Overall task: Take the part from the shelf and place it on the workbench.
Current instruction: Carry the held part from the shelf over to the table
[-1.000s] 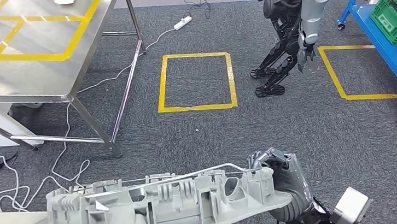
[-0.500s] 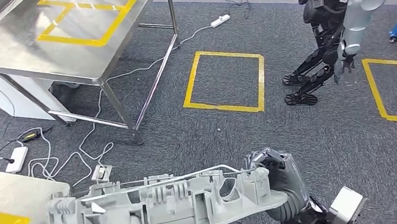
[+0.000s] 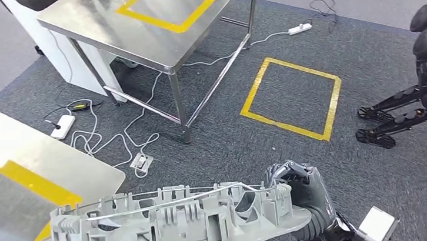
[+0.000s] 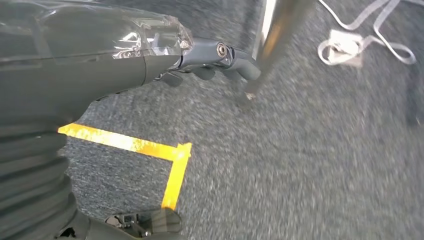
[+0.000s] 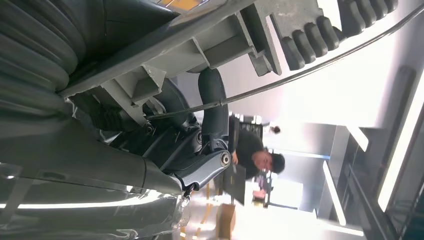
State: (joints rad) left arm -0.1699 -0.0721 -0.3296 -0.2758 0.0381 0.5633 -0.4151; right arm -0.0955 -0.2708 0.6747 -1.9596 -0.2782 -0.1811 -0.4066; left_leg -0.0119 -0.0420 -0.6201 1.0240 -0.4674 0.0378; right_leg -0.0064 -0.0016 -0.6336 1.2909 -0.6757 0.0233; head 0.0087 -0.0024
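Grey carpet (image 3: pixel 384 198) with a yellow taped square (image 3: pixel 292 98) lies beyond the steel bench (image 3: pixel 131 28). Right hand (image 3: pixel 301 197) grips the long grey part (image 3: pixel 163 231) at one end. Left hand (image 4: pixel 200 52): fingers extended, holding nothing.

— Where does the head view look from?
— High up, facing down over the carpet (image 3: pixel 333 162).
— And the wrists?
— Left: close above that carpet. Right: tight behind its hand (image 5: pixel 200 165), facing up.

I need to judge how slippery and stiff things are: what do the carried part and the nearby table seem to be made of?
The part looks like matte grey moulded plastic, with ribs and clips. The table looks like brushed steel: a shiny top and bare metal legs.
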